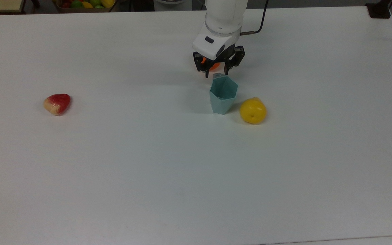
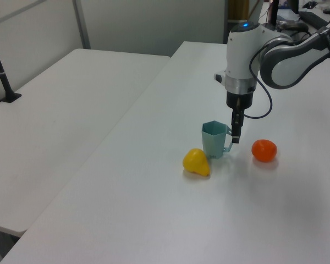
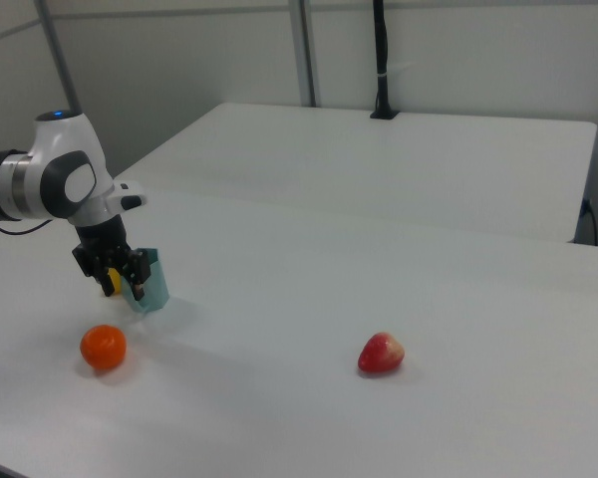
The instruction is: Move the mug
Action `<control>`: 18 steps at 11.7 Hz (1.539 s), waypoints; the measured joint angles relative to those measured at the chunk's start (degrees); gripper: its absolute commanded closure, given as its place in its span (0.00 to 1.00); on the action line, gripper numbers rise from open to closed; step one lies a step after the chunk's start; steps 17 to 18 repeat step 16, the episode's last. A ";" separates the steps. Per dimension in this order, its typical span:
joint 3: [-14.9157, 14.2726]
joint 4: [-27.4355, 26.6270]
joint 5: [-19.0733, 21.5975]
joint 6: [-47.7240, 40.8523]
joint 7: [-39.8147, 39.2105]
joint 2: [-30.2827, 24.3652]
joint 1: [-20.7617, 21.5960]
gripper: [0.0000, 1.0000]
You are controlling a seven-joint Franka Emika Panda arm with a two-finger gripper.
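The mug [image 1: 223, 95] stands upright on the white counter [image 1: 148, 163], with a yellow fruit [image 1: 252, 110] just beside it at four o'clock in the top view. The hand [image 1: 217, 74] sits at the mug's twelve o'clock, its fingers spread apart on either side of the mug's small tab. An orange fruit [image 2: 263, 150] lies near the mug at three o'clock in the left view.

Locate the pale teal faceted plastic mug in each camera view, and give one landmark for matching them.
Top view: pale teal faceted plastic mug, above centre, just left of the yellow fruit.
Left view: mug, right of centre.
Right view: mug, far left.
Shared landmark: the end effector at its handle side.
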 measured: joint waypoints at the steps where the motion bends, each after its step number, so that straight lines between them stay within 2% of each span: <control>1: 0.01 0.98 0.00 -1.74 0.61 -0.05 -0.16 0.00; 3: 0.05 4.97 0.00 -8.17 0.81 -0.68 -1.24 0.00; 5: 0.11 11.83 0.01 -17.26 0.83 -2.16 -4.21 0.00; 8: 0.06 20.20 0.00 -26.18 0.83 -5.27 -11.76 0.00; 10: -0.66 22.33 0.00 -28.11 0.59 -6.93 -17.64 0.00; 11: -2.22 23.13 0.03 -29.22 -1.11 -7.29 -19.25 0.00; 13: -6.10 24.81 1.10 -31.95 -4.48 -7.40 -20.00 0.00; 14: -6.82 25.27 1.35 -32.26 -4.96 -7.40 -20.00 0.00; 18: -6.94 25.49 1.37 -32.27 -4.96 -7.40 -19.83 0.00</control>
